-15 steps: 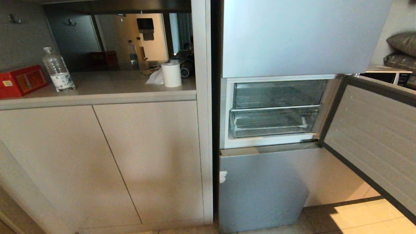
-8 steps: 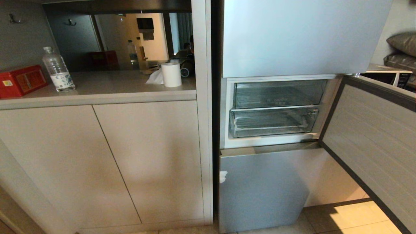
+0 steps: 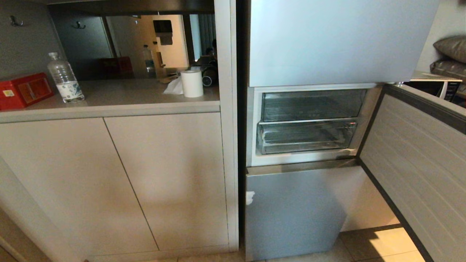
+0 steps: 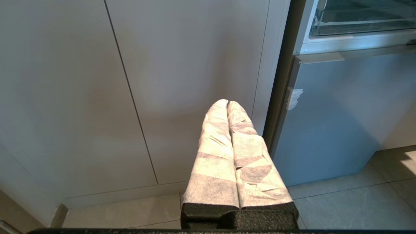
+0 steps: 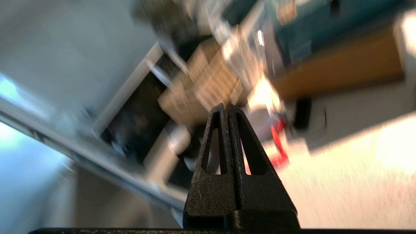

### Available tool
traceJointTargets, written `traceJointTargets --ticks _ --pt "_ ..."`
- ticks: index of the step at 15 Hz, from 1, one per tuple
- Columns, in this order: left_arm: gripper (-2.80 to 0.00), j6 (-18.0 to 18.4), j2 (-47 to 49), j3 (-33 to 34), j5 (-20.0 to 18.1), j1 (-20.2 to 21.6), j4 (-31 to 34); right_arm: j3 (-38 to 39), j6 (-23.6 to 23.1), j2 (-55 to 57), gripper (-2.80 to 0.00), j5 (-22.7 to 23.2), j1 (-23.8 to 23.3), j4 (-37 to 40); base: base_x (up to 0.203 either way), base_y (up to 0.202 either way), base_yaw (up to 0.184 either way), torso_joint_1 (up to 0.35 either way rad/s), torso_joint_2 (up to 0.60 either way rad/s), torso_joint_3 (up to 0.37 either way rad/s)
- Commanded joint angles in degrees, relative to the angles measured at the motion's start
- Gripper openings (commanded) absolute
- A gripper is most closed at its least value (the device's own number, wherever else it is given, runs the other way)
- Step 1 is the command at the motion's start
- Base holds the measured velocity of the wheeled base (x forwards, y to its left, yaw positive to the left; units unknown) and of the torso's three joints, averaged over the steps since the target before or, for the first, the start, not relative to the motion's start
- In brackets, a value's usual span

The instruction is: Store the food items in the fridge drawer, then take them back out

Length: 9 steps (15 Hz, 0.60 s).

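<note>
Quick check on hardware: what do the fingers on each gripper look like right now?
Left gripper: two long tapered fingers wrapped in white fabric tape, on a black foam-like base. Right gripper: bare black plastic fingers, triangular, each with a long cut-out slot.

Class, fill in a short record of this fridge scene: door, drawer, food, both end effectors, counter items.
fridge door: swung open to the right
drawer: pushed in, no food visible inside
food: none in view
left end effector: shut, padded fingers, empty, facing the cabinet
right end effector: shut, empty, at the open fridge door
counter: bottle, red box, paper roll
</note>
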Motion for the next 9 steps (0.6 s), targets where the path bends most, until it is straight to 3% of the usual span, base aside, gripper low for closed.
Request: traceJointTargets --ticks 1,4,9 --pt "-2.8 0.0 -0.11 0.0 0.01 0.0 0.0 2.58 -4.99 8.0 -2.8 -0.11 5.22 -0.32 0.0 0.0 0.0 0.0 0.0 0.0" --pt "-2.8 0.04 -0.11 0.0 0.01 0.0 0.0 10.45 -10.28 9.72 -2.8 -2.24 13.54 -4.5 0.0 0.0 0.0 0.0 0.0 0.0" --pt "-2.8 -0.05 -0.11 0.0 0.01 0.0 0.0 28.84 -14.3 11.21 -2.8 -13.07 32.26 -26.52 0.0 0.0 0.0 0.0 0.0 0.0"
